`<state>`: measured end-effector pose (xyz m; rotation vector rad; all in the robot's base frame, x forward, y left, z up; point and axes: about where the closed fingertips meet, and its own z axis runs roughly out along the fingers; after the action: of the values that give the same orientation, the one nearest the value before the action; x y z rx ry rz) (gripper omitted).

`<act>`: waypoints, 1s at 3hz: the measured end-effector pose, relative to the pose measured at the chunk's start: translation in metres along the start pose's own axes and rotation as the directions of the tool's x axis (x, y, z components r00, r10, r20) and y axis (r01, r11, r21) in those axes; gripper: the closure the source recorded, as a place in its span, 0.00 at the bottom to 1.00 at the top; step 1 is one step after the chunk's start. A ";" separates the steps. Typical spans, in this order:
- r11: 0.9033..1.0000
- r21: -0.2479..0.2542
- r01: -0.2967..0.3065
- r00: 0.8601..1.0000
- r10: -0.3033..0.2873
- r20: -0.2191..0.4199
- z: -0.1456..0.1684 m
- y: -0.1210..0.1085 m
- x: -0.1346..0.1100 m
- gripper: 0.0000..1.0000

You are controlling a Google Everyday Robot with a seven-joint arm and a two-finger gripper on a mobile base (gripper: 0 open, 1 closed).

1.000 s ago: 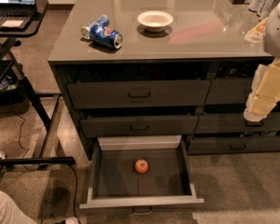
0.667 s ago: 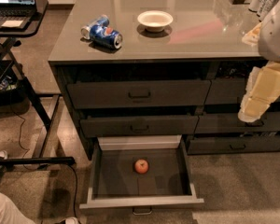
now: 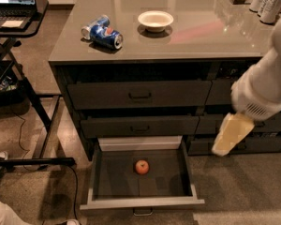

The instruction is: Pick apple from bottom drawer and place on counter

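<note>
Our gripper (image 3: pixel 232 135) hangs before the cabinet (image 3: pixel 140 95), holding nothing; how open it is we cannot tell. The apple (image 3: pixel 142 167) lies lower, to its left, in the pulled-out bottom drawer (image 3: pixel 140 203), exposed for reaching.

1 cam, high, facing down over counter (image 3: pixel 192 36); gripper (image 3: pixel 230 136) rt.

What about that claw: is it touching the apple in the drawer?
Apart. The camera view shows the gripper right of the bottom drawer, well clear of the apple.
</note>
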<state>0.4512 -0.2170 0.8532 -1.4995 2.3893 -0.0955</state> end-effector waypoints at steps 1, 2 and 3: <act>0.994 -0.028 -0.109 0.994 0.109 0.019 0.097 0.036 0.032 0.00; 0.994 -0.028 -0.108 0.994 0.109 0.019 0.096 0.036 0.031 0.00; 0.990 -0.059 -0.127 0.991 0.129 0.041 0.124 0.030 0.034 0.00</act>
<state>0.4491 -0.2200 0.7209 -1.3529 2.4634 0.0342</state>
